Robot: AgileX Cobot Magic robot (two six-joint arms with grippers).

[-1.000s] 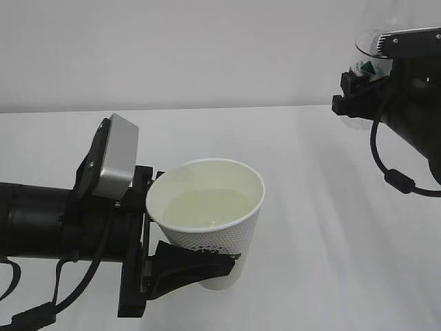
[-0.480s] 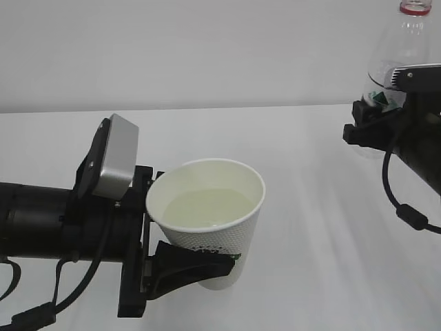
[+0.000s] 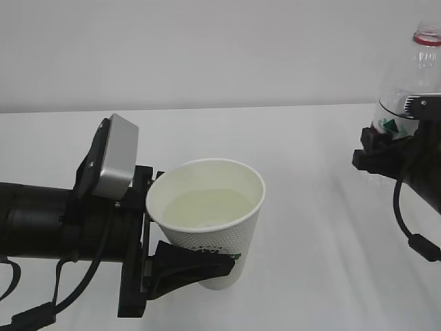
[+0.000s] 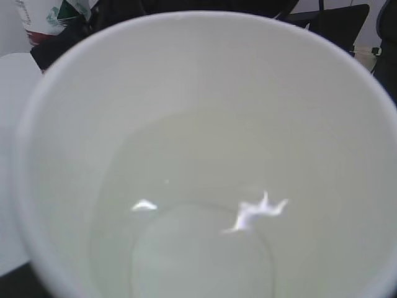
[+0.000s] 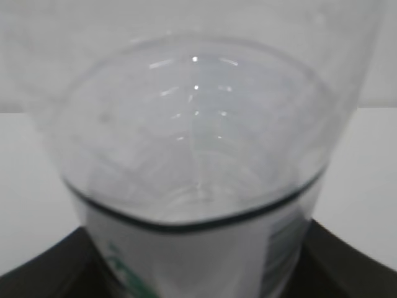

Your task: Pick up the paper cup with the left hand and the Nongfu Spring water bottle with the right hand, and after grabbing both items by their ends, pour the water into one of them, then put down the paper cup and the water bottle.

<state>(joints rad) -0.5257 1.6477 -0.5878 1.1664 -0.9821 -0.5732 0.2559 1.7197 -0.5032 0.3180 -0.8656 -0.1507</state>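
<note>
The white paper cup (image 3: 210, 221) with its green logo is held upright above the table, and my left gripper (image 3: 176, 231) is shut on its side. Pale water (image 3: 207, 207) pools inside it. In the left wrist view the cup's cream interior (image 4: 205, 93) fills the frame, with water (image 4: 198, 248) at the bottom. At the right edge the clear, uncapped Nongfu Spring water bottle (image 3: 408, 83) stands upright. My right gripper (image 3: 386, 155) is shut on its labelled lower part. The right wrist view looks up the bottle (image 5: 192, 143), with dark fingers (image 5: 46, 270) at both bottom corners.
A white table (image 3: 317, 221) lies under both arms, with a plain pale wall (image 3: 207, 48) behind it. The bottle's label (image 4: 46, 15) and the other arm show at the top left of the left wrist view.
The right gripper has carried the bottle down and to the right and turned it more upright, so its red neck ring now shows. The left arm and the cup have stayed still.
</note>
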